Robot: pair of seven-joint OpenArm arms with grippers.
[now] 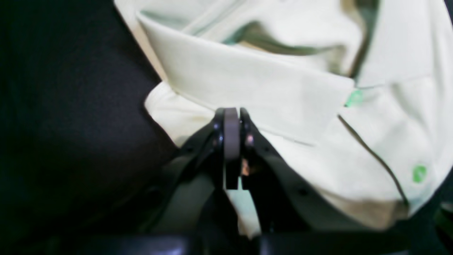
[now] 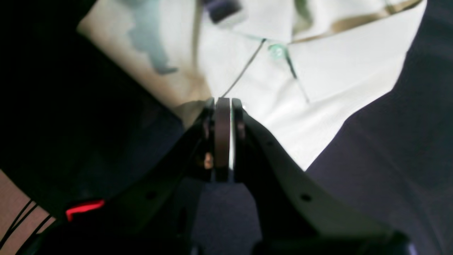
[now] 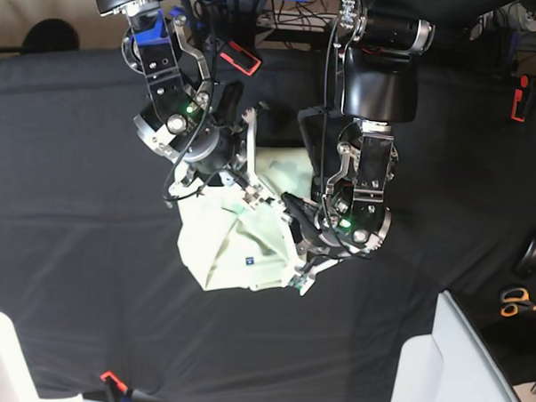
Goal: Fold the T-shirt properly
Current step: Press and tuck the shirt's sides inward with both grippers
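The pale mint-green T-shirt (image 3: 235, 240) lies bunched and partly folded on the black table cover, with its small dark blue label (image 3: 247, 261) facing up. In the left wrist view my left gripper (image 1: 231, 112) is shut over the T-shirt (image 1: 283, 99), near two green buttons (image 1: 419, 173). In the right wrist view my right gripper (image 2: 223, 102) is shut on the T-shirt's (image 2: 318, 78) edge beside the placket; the label (image 2: 221, 9) shows at the top. In the base view the left gripper (image 3: 298, 278) is over the shirt's right side and the right gripper (image 3: 253, 196) holds its upper edge.
A black cover (image 3: 88, 247) spreads over the whole table. Orange-handled scissors (image 3: 517, 303) and a dark round object (image 3: 534, 255) lie at the right edge. A white panel (image 3: 457, 361) stands at the front right. Cables and red clamps (image 3: 239, 57) are at the back.
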